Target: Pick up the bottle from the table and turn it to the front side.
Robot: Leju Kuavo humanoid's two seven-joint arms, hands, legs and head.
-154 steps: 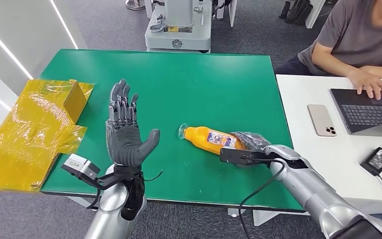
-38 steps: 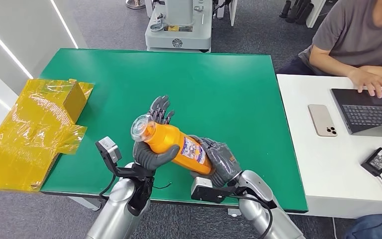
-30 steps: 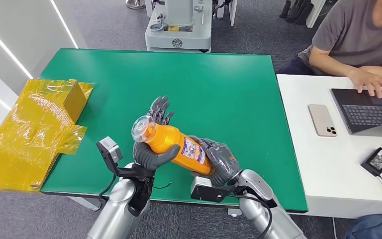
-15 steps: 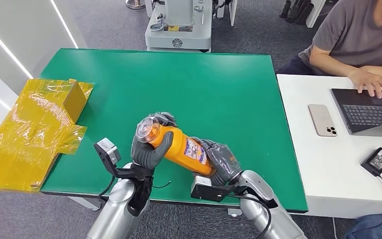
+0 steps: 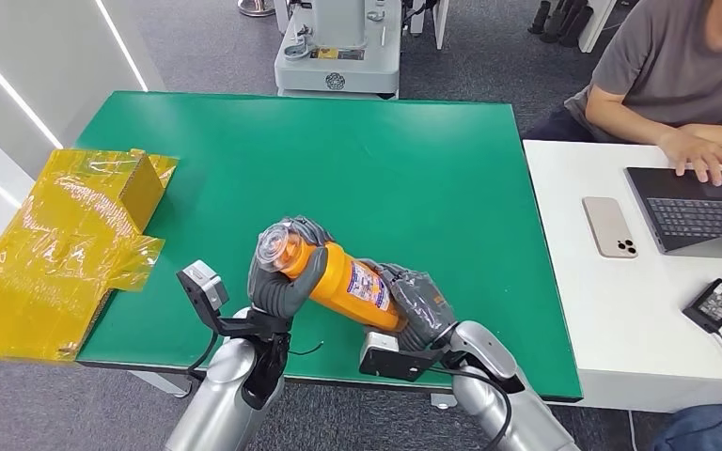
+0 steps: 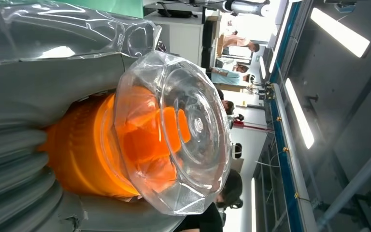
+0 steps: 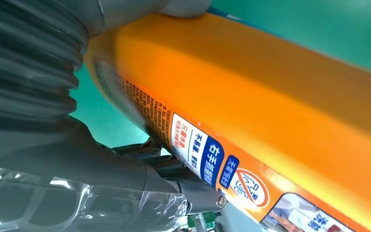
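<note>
Now my left hand (image 5: 279,282) had wrapped its fingers around the neck of the orange bottle (image 5: 338,280); a second before, those fingers stood open behind it. My right hand (image 5: 417,303) held the bottom end tight, the same as before. So both my hands had the bottle, and it hung slanted above the near edge of the green table (image 5: 404,160), with its clear cap (image 5: 278,246) pointing up and to my left. Its label (image 5: 371,285) faced up. The bottle was made of opaque orange plastic. Farther left, a box in yellow wrap (image 5: 66,240) sat at the table's edge. To my right, a person (image 5: 667,75) typed on a laptop (image 5: 696,211) beside a phone (image 5: 608,226).
</note>
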